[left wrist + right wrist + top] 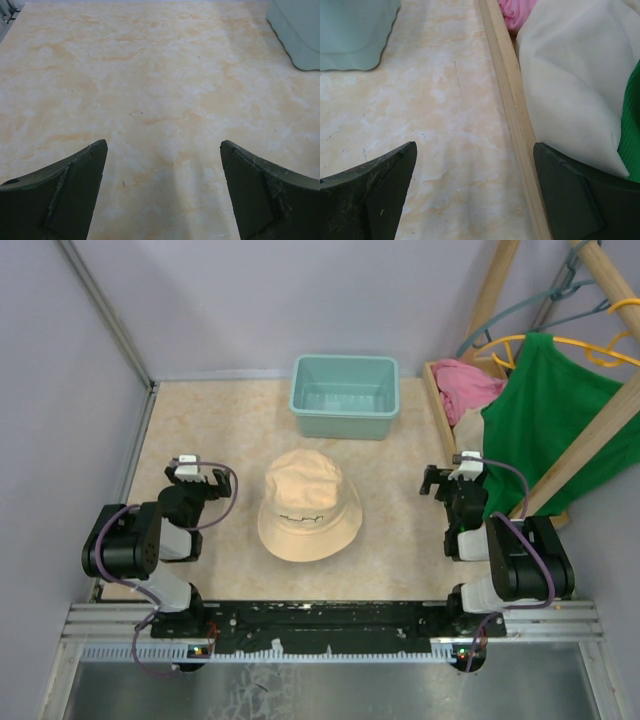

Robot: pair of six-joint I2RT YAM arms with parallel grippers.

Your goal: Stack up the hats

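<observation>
Here, the beige hat (310, 508) lies crown up in the middle of the table (200, 420), its brim spread flat and well apart from both arms. Behind it stands a teal bin (345, 398), and along the right edge a wooden frame (436, 400) holds a bundle of pink fabric (465, 380), a white cloth (570, 75) and a green shirt (545, 420) on a yellow hanger (520, 340). The left end effector (200, 480) and right end effector (442, 480) flank the hat, each with fingers spread wide apart; the left looks onto bare table, the right sits just beside the frame's rail.
</observation>
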